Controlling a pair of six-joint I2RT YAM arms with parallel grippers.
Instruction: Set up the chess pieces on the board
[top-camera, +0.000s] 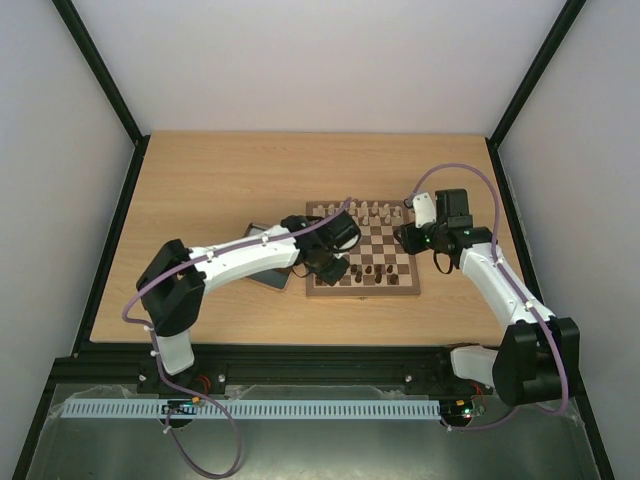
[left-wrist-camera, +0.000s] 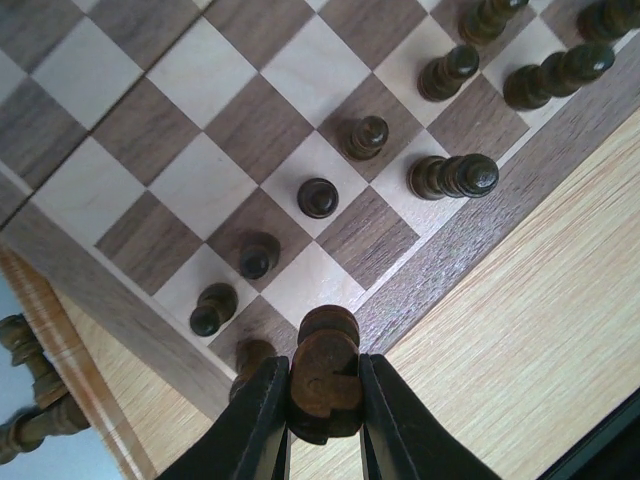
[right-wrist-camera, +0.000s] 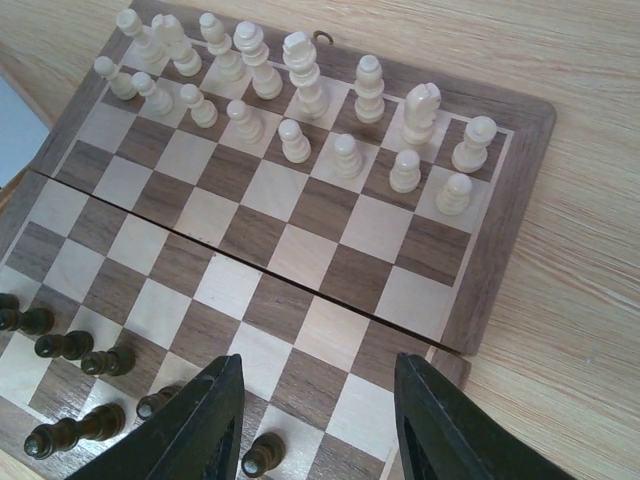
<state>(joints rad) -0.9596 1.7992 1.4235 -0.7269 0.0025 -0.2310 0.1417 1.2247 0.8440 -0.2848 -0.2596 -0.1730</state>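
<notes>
Right, starting at my left pincer (left-wrist-camera: 325, 405): its two black fingers (left-wrist-camera: 262, 415) are closed narrowly on a dark brown piece (left-wrist-camera: 327, 355), gripping it on both flanks. In the left wrist view this held piece sits at 6 o'clock, over the light edge square next to the corner square of the board (left-wrist-camera: 120, 130), right where the checks meet the brown border. I cannot tell whether its base touches the wood.

Moving outward, four dark pawns (left-wrist-camera: 318, 197) stand in a diagonal running from 7 o'clock toward 1 o'clock, each on its own square. Beside them, at about 2 o'clock from the held piece, a taller dark piece (left-wrist-camera: 455, 176) shows leaning steeply toward 3 o'clock in this view. More dark pieces crowd the frame at 1 o'clock. Off the board at 8 o'clock, a few dark pieces (left-wrist-camera: 35, 400) lie on a pale surface.

My right pincer (right-wrist-camera: 318, 385) stands wide, with nothing between its fingers, above the board's bare middle squares. Beyond it, at 12 o'clock in the right wrist view, the cream pieces (right-wrist-camera: 300, 60) fill two rows.

From the top camera, the left pincer is at the board's 7 o'clock corner, the right one at its 3 o'clock edge, and a grey tray (top-camera: 270, 277) lies on the table (top-camera: 200, 180) just beside the board at 9 o'clock.
</notes>
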